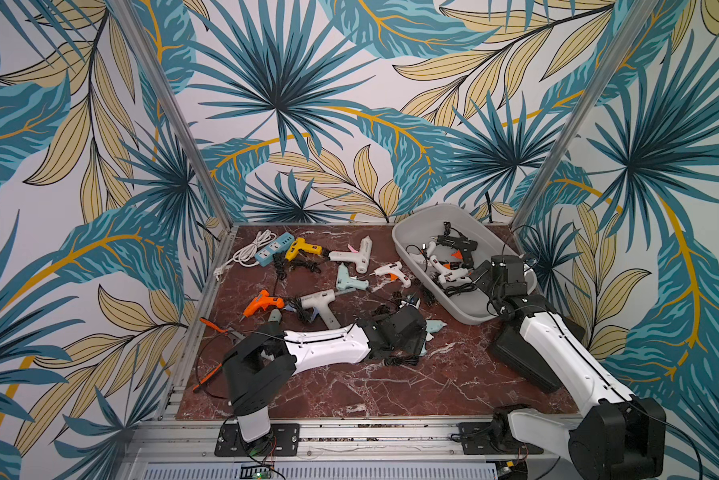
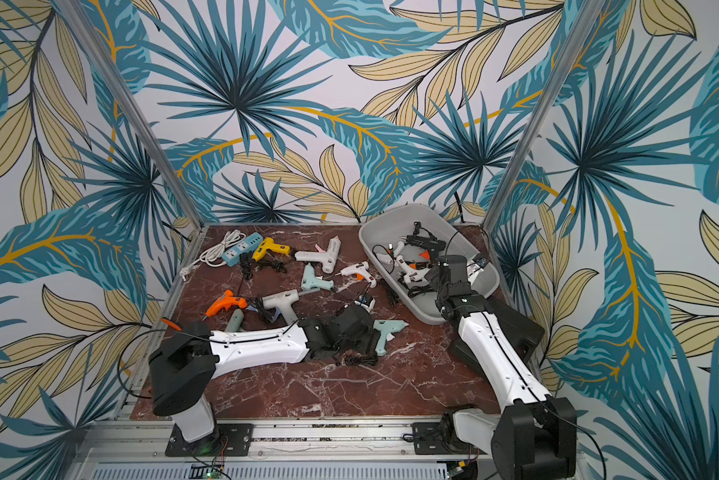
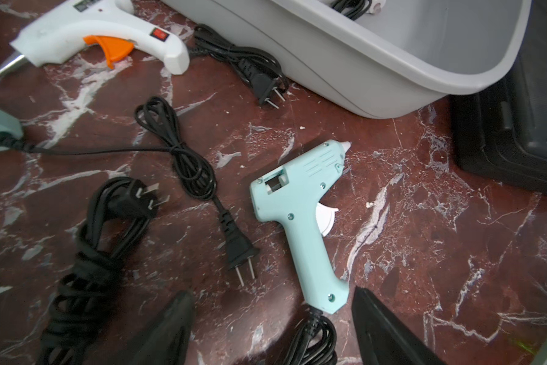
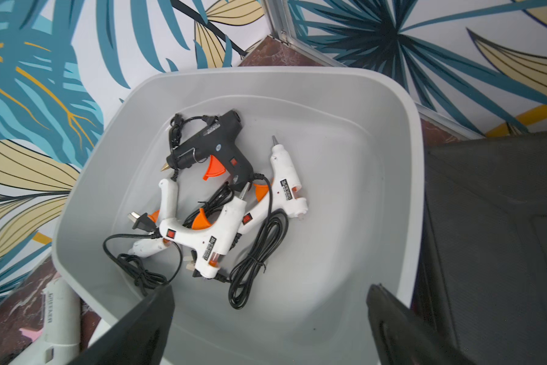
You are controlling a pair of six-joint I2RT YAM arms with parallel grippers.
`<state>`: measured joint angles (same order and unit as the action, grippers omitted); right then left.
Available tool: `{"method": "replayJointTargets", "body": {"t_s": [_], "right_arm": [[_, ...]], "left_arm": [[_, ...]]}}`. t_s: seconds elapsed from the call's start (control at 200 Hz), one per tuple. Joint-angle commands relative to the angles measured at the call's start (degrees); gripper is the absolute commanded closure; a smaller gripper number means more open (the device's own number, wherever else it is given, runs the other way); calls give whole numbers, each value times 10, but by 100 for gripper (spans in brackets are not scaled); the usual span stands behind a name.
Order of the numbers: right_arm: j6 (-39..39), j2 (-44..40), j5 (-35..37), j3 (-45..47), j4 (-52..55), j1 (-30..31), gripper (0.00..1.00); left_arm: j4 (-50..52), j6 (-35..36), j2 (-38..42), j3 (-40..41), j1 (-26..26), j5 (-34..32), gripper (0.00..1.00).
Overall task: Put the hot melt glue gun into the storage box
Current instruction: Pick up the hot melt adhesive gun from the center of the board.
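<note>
Four glue guns [image 4: 221, 221] are counted inside the storage box [image 4: 360, 177], a black gun [image 4: 212, 148] and three white ones, and the box is seen at about two o'clock on the marble table [image 1: 349, 395] in both top views. The mint glue gun [image 3: 297, 202], judged to be the next one wanted, is found lying flat on the table near three o'clock of centre, outside the box and just short of its near wall. The left gripper [image 3: 272, 292] is poised low over it with the jaws apart. The butt of the handle is framed between the two black fingers [image 3: 171, 328], and nothing is clamped. The right gripper [image 4: 270, 287] is held above the box with its jaws spread wide, and nothing is carried. Trouble is to be expected from the cords. The mint gun's bundled cord [image 3: 313, 341] is bunched at the butt and a loose plug [image 3: 239, 252] is lying just beside it, so either could be pinched in with the handle or dragged along. With a grip so far down the handle, the nose could be allowed to swing and the gun be dropped short of the rim. With the right arm placed over the box, a clash of arms could be caused at the drop, and the black case [image 2: 515, 332] at four o'clock could be clipped.
</note>
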<state>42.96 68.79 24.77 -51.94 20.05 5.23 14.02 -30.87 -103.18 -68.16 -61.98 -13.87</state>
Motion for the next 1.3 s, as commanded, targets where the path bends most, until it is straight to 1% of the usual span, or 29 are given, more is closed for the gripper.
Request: {"method": "replayJointTargets", "body": {"t_s": [0.0, 0.085, 0.346, 0.381, 0.591, 0.651, 1.012, 1.162, 1.292], "right_arm": [[1, -8, 31, 21, 35, -1, 1], [9, -12, 42, 28, 39, -1, 1], [12, -20, 65, 35, 51, -1, 1], [13, -21, 68, 35, 53, -1, 1], [17, -26, 76, 37, 58, -1, 1], [18, -27, 76, 37, 58, -1, 0], [23, -24, 74, 35, 60, -1, 1], [31, -22, 72, 35, 61, 0, 0], [33, -20, 69, 33, 60, -1, 1]], "left_arm": [[37, 6, -27, -35, -9, -12, 23], [44, 7, -49, -52, -14, -10, 28], [56, 13, -96, -94, -18, 7, 33], [59, 15, -103, -100, -17, 9, 35], [79, 20, -134, -128, -20, 15, 40], [83, 24, -141, -136, -21, 20, 43], [111, 25, -159, -149, -23, 28, 48], [121, 26, -163, -151, -23, 40, 49], [135, 29, -175, -159, -23, 50, 47]]}}
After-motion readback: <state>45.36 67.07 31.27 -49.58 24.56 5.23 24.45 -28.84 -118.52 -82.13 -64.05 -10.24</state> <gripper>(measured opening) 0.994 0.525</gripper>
